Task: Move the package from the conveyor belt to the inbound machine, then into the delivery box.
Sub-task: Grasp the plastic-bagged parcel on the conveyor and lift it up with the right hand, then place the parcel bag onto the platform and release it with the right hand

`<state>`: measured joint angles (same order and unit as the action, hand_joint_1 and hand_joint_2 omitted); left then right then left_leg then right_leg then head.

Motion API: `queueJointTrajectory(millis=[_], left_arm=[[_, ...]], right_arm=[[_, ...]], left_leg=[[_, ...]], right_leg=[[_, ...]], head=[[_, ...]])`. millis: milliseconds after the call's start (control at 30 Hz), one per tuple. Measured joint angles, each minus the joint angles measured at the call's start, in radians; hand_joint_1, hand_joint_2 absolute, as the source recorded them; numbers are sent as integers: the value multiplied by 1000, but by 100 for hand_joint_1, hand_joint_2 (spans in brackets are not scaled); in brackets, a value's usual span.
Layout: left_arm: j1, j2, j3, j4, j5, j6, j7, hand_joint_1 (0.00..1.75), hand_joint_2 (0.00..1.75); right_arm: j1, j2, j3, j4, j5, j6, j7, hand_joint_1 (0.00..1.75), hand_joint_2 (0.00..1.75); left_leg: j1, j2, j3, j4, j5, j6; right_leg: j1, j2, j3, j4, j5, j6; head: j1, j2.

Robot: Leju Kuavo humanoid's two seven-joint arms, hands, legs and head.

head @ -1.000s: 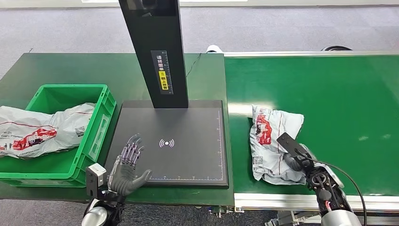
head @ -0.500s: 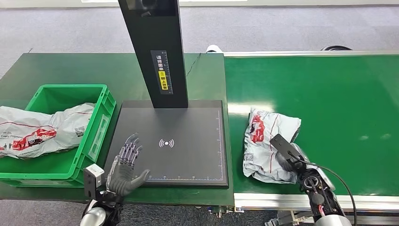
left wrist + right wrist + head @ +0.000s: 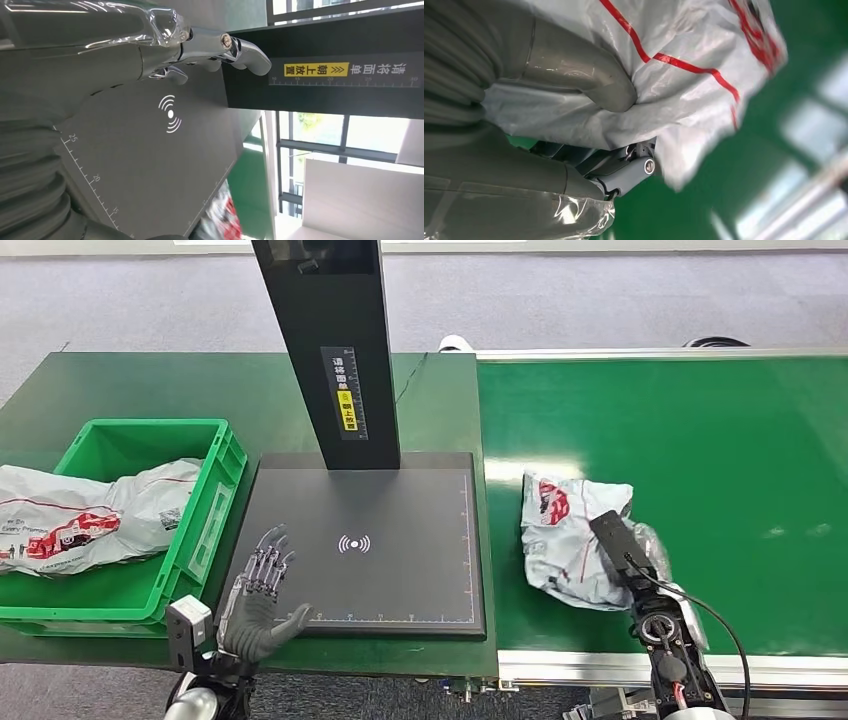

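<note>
One package sat on belt, my right hand pinching it; left hand spread, empty. I judged: lift clear, keep pinch firm toward scanner.

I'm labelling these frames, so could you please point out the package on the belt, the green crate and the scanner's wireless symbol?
package [image 3: 560, 540], head view, crumpled middle.
green crate [image 3: 213, 508], head view, right wall.
wireless symbol [image 3: 353, 544], head view, centre.

The package is crinkled, glossy grey plastic film. The scanner plate looks matt black and smooth. The green crate is hard plastic.
</note>
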<state>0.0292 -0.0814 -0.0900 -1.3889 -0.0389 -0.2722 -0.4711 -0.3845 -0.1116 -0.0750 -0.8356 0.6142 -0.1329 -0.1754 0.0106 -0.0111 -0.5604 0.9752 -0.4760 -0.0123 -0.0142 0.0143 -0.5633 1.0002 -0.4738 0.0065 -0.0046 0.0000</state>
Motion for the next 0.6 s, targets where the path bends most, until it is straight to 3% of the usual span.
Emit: queueJointTrajectory(millis=[100, 200, 600], left_arm=[[5, -1, 0, -7, 6, 15, -3, 0, 175], [4, -7, 0, -11, 17, 62, -18, 0, 175], [-7, -15, -3, -62, 81, 225, -84, 0, 175]], right_arm=[[40, 18, -17, -117, -26, -184, -53, 175, 175], [92, 40, -31, -247, -66, -294, -130, 175, 175], [215, 113, 24, -588, -244, -522, -404, 175, 175]], left_leg=[[0, 0, 0, 0, 0, 0], [0, 0, -1, 0, 0, 0], [0, 0, -1, 0, 0, 0]], right_leg=[[0, 0, -1, 0, 0, 0], [0, 0, -1, 0, -1, 0], [0, 0, -1, 0, -1, 0]], head=[[0, 0], [0, 0], [0, 0]])
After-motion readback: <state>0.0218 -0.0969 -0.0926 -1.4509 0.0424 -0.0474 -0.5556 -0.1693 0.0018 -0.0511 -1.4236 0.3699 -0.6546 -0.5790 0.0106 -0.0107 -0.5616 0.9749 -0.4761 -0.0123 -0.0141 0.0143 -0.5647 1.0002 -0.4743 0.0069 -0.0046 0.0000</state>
